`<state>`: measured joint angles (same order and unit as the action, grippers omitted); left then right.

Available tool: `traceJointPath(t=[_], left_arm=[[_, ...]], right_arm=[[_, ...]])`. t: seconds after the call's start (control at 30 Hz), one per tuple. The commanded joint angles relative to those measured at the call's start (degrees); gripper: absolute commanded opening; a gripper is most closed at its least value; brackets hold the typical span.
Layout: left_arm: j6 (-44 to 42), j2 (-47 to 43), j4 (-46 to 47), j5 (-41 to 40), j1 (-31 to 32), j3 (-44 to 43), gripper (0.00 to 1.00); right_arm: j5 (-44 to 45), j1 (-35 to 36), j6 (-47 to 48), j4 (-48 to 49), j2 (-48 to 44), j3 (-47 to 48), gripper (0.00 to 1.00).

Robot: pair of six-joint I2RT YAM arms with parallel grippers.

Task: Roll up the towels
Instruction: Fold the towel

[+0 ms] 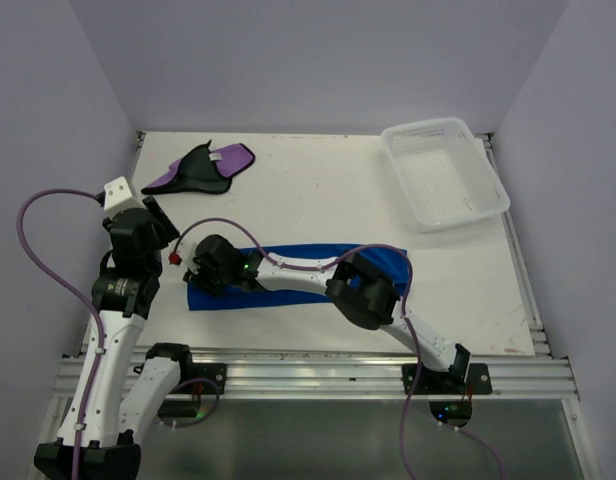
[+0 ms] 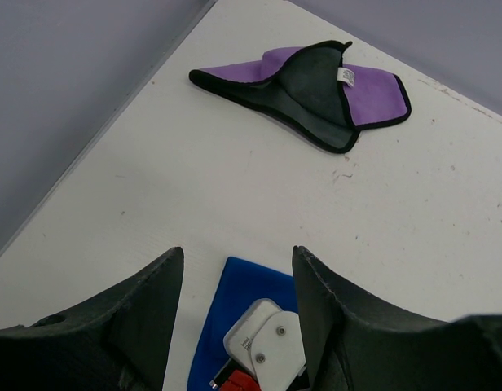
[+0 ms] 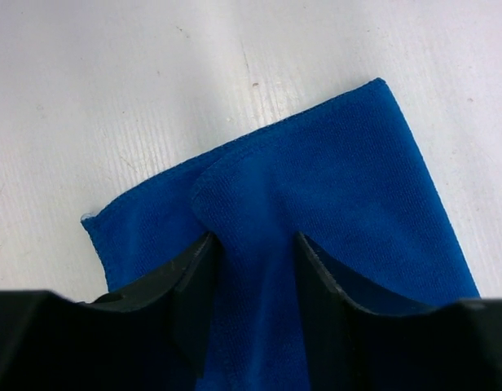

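The blue towel (image 1: 288, 297) lies as a long folded strip across the near middle of the table. At its left end, my right gripper (image 1: 198, 275) is part open around a raised fold of it. In the right wrist view the blue towel (image 3: 349, 179) bulges up between my right gripper's (image 3: 253, 240) two fingers and touches both. The purple towel (image 1: 203, 167) lies crumpled at the far left, black side partly up, with its white tag (image 2: 345, 76) showing. My left gripper (image 2: 237, 261) hangs open above the blue towel's (image 2: 235, 285) left end, holding nothing.
A white mesh basket (image 1: 456, 218) stands at the back right of the table. The right arm stretches over the blue strip, and its white wrist camera housing (image 2: 267, 342) sits just below my left fingers. Walls close in the left, back and right sides.
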<state>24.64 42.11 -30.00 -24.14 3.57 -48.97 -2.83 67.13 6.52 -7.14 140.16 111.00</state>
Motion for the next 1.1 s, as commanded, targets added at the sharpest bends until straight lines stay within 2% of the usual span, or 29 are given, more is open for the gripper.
traceJointPath(t=[0.0, 0.17, 0.27, 0.3, 0.37, 0.4, 0.43, 0.7, 1.07], left_arm=[[0.1, 0.0, 1.4, 0.6, 0.4, -2.3, 0.6], [0.1, 0.0, 1.4, 0.6, 0.3, -2.4, 0.6], [0.1, 0.1, 1.4, 0.8, 0.4, -2.5, 0.6], [0.0, 0.1, 1.3, 0.8, 0.4, -2.5, 0.6], [0.0, 0.1, 1.4, 0.8, 0.4, -2.4, 0.6], [-0.1, 0.0, 1.4, 0.8, 0.4, -2.4, 0.6], [-0.2, 0.0, 1.5, 0.9, 0.4, -2.3, 0.6], [-0.2, -0.4, 1.3, 1.3, 0.4, -2.4, 0.6], [-0.3, -0.3, 0.8, 1.1, 0.4, -3.1, 0.6]], right_arm=[[1.2, 0.7, -0.6, 3.4, -5.9, -0.9, 0.48], [2.0, 0.8, -0.9, 4.3, -6.9, -1.7, 0.51], [1.9, 0.8, -1.0, 4.1, -6.7, -1.3, 0.44], [1.6, 0.7, -1.1, 3.9, -6.4, -1.1, 0.31], [1.3, 0.7, -1.2, 3.9, -6.1, -1.0, 0.17], [0.6, 0.7, -1.4, 3.8, -6.0, -1.0, 0.05], [0.5, 0.7, -1.5, 3.8, -6.0, -1.1, 0.01], [-0.9, 0.7, -2.5, 3.5, -7.0, -1.4, 0.0], [-4.5, 1.0, -9.2, 5.2, -10.1, -3.4, 0.0]])
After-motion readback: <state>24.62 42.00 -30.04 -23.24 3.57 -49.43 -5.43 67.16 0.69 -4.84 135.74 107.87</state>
